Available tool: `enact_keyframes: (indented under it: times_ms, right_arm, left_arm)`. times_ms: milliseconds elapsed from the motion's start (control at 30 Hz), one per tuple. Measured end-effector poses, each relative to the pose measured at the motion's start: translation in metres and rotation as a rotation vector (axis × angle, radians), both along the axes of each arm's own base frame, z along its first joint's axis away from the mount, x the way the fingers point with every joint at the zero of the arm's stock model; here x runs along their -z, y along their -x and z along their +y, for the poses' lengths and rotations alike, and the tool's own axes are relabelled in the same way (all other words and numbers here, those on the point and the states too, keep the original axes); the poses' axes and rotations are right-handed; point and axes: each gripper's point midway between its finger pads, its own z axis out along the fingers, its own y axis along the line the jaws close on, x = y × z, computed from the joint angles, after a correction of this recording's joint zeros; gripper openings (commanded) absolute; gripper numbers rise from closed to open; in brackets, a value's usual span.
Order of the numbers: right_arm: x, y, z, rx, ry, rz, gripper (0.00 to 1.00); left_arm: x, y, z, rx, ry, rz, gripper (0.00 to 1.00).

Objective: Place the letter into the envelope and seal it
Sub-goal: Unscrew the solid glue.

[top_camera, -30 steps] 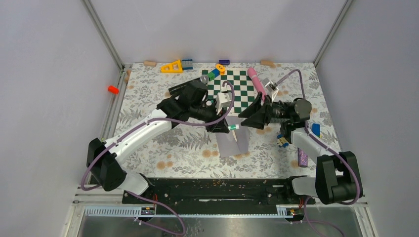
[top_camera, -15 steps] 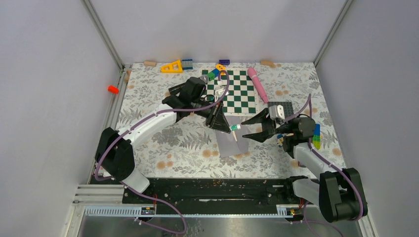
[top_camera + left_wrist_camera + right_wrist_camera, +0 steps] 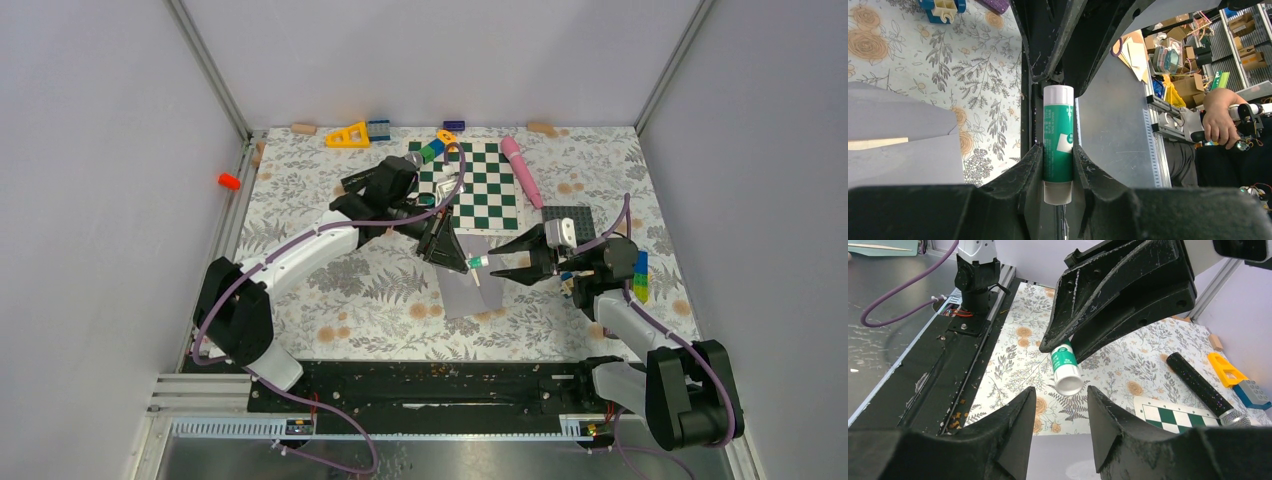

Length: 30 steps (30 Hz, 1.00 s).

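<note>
1. One grey envelope [image 3: 470, 296] lies flat just below our left fingers, with the tan letter [image 3: 875, 144] showing at its mouth.
2. Our left gripper [image 3: 1058, 150] clamps a green glue stick [image 3: 1058, 120].
3. Our right gripper [image 3: 1061, 395] is spread, its fingers straddling the stick's white end.
4. We judge this to be the sealing step. Next, the right fingers should close on that end and pull.

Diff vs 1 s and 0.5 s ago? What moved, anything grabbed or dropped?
The right arm dropped a little toward the front of the table. That brought the right tool, open, up to the white end of the glue stick. The left arm shifted at shoulder and elbow. Nothing was grabbed or released: the left tool stays shut on the glue stick by the envelope, which hasn't moved.
</note>
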Motion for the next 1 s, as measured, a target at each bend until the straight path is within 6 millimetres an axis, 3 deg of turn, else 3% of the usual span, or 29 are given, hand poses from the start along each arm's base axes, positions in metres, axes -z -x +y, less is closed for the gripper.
enact_keyframes:
  times_ms: [400, 633, 1000]
  right_arm:
    - [0.006, 0.009, 0.006, -0.059, 0.018, 0.015, 0.46]
    - [0.01, 0.014, 0.008, -0.089, 0.03, 0.027, 0.36]
    - [0.013, 0.014, 0.009, -0.094, 0.033, 0.04, 0.48]
  left_arm:
    - [0.016, 0.006, 0.0, 0.023, -0.043, 0.048, 0.0]
    - [0.016, 0.01, 0.001, 0.034, -0.049, 0.066, 0.0]
    - [0.015, 0.01, 0.001, 0.036, -0.05, 0.065, 0.0]
